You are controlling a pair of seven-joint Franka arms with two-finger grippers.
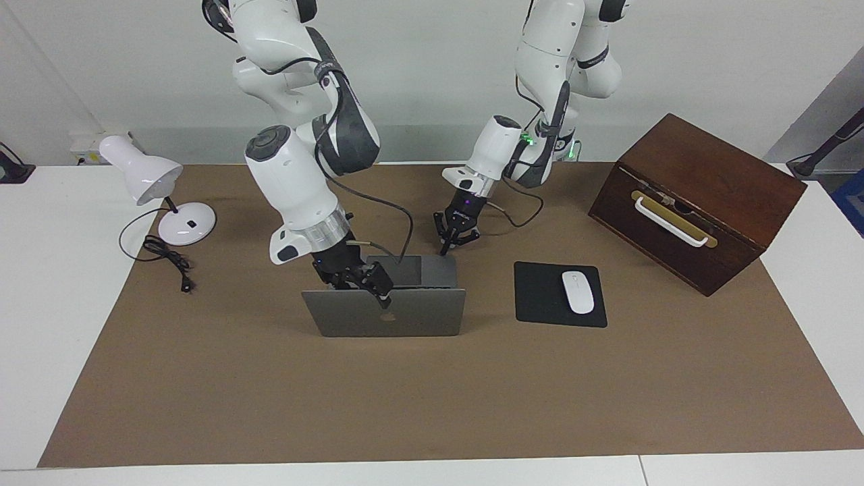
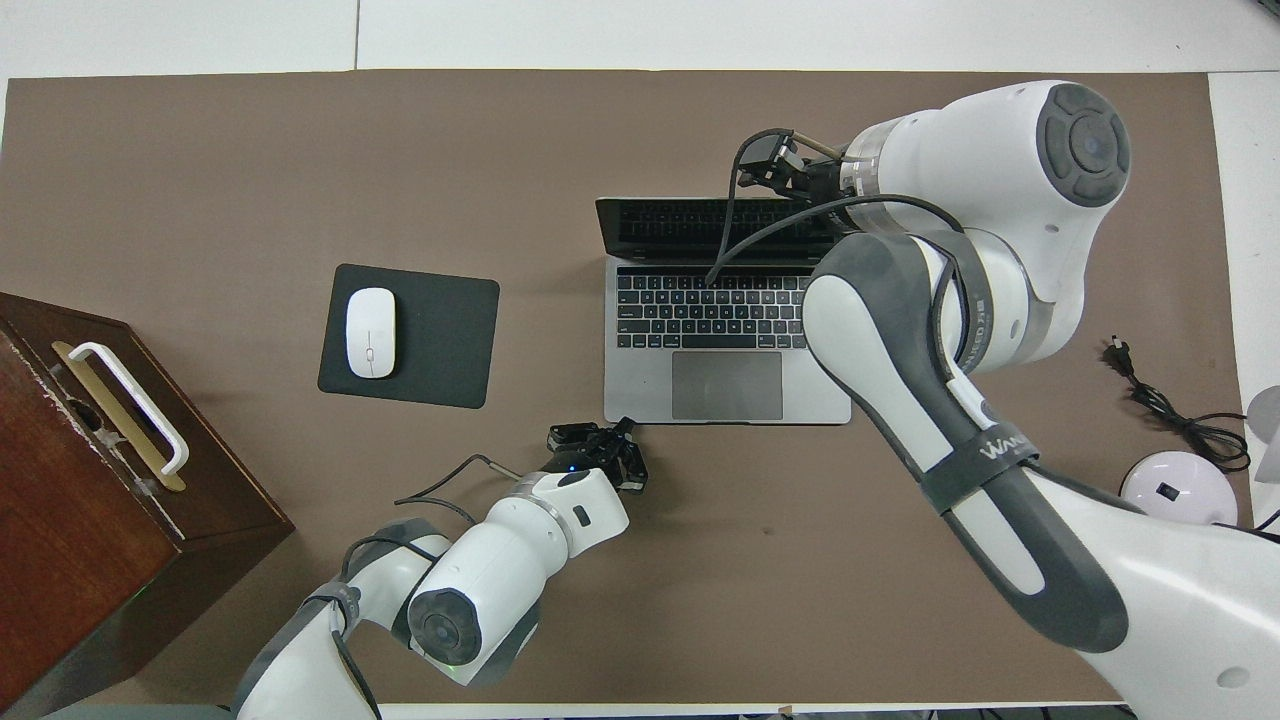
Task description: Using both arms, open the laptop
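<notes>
The silver-grey laptop [image 1: 412, 314] [image 2: 640, 385] stands open in the middle of the brown mat, with its lid raised and tipped slightly away from the robots. My right gripper [image 1: 380, 290] [image 2: 768, 166] is at the lid's top edge, near the middle by the apple logo. Whether it grips the edge I cannot tell. My left gripper [image 1: 445, 252] [image 2: 626, 432] is shut, its tips down at the base's corner nearest the robots, toward the left arm's end. Keyboard and trackpad are uncovered in the overhead view.
A black mouse pad [image 1: 540, 297] [image 2: 440, 340] with a white mouse [image 1: 578, 291] lies beside the laptop toward the left arm's end. A brown wooden box [image 1: 702, 182] with a white handle stands at that end. A white desk lamp [image 1: 187, 223] and its cable sit at the right arm's end.
</notes>
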